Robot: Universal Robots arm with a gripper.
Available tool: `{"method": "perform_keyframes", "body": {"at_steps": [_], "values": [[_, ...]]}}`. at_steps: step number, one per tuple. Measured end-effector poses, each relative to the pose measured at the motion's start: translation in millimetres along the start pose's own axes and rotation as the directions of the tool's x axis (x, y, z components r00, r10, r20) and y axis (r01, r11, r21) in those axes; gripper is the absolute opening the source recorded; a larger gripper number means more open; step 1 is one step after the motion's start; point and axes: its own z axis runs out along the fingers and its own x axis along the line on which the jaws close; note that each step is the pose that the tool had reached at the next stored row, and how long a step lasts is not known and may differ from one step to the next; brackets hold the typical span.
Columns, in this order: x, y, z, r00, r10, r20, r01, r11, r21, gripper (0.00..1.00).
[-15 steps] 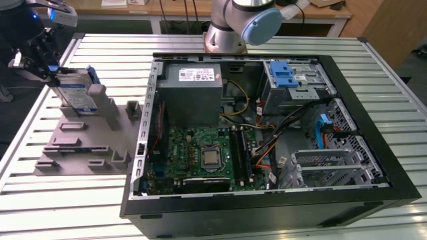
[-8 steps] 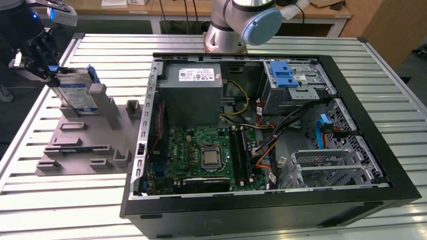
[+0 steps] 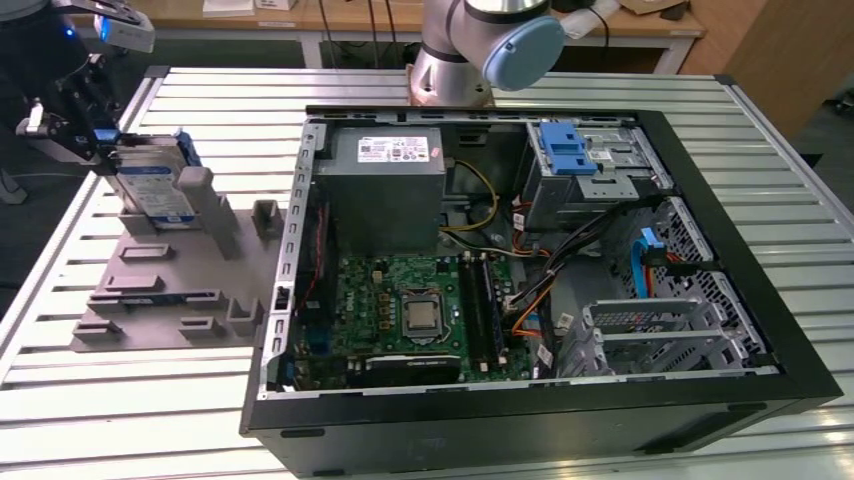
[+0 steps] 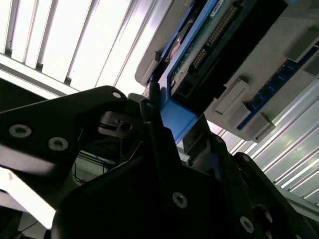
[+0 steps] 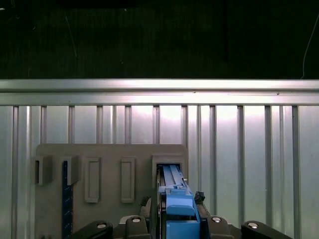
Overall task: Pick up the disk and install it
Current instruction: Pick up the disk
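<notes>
The disk (image 3: 150,185) stands on edge at the back of a grey holder plate (image 3: 174,290), at the exterior view's left. Its silver face carries a white-and-blue label and a blue carrier frame edges it. My gripper (image 3: 110,148) reaches it from the exterior view's left, and its black fingers clamp the disk's upper end. In the first wrist view the blue carrier edge (image 5: 177,204) sits between the two fingers of the gripper (image 5: 177,221), above a slot in the holder plate (image 5: 109,154). The second wrist view shows the disk's underside (image 4: 199,50) and the gripper (image 4: 169,132) closed on the blue frame.
An open computer case (image 3: 747,330) lies on the slatted metal table (image 3: 134,400) at the exterior view's right. Inside it are a grey power supply (image 3: 387,170), a motherboard (image 3: 414,310) and a silver drive cage with a blue latch (image 3: 581,150). The arm's base (image 3: 454,60) stands behind the case.
</notes>
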Motion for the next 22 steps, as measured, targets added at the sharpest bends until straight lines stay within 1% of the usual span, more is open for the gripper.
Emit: {"method": "perform_keyframes", "body": {"at_steps": [5,7,8,18,22], "values": [[0.0,0.0,0.0,1.0,-0.001,0.0,0.001,1.0,0.0001,0.44],[0.0,0.0,0.0,1.0,-0.001,0.0,0.001,1.0,0.0,0.43],[0.0,0.0,0.0,1.0,-0.001,0.0,0.001,1.0,0.0,0.36],[0.0,0.0,0.0,1.0,-0.002,0.0,0.002,1.0,0.0001,0.36],[-0.1,0.1,-2.4,1.0,-0.002,0.0,0.002,1.0,-0.0001,0.36]]}}
